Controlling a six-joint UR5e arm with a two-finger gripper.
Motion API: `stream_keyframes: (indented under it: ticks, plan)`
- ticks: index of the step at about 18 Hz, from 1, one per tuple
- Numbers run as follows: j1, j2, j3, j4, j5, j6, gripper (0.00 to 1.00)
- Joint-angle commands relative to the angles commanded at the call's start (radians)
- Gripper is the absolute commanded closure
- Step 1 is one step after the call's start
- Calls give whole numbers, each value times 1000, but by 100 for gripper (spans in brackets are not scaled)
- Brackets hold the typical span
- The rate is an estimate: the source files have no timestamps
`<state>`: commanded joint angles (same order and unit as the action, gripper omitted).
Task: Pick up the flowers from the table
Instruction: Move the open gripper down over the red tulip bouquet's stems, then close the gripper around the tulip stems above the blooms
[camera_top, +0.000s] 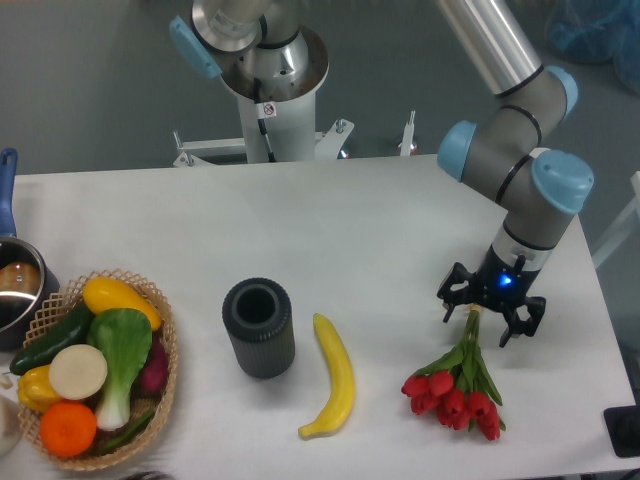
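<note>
— Any writing readable?
— None I can make out.
— Jaws?
— My gripper (489, 318) sits over the stem end of the flowers (459, 385); jaws spread wide astride it. Flowers lie on the bench (330, 220), right of the banana (333, 380).

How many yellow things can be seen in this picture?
3. A banana lies on the table between the dark cup and the flowers. Two yellow vegetables sit in the basket: one at the top, one at the left. More may be hidden underneath.
</note>
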<state>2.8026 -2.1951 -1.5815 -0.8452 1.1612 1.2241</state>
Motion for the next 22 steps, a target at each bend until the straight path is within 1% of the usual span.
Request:
stream_keyframes:
  ticks: [2,7,17,22]
  plan:
    - [-12,-6,0,0,2,0,0]
    - [-14,-18,12,3,2,0,0]
    - [-21,-46,17,15,5,3,0]
    - [-21,-48,17,15,5,3,0]
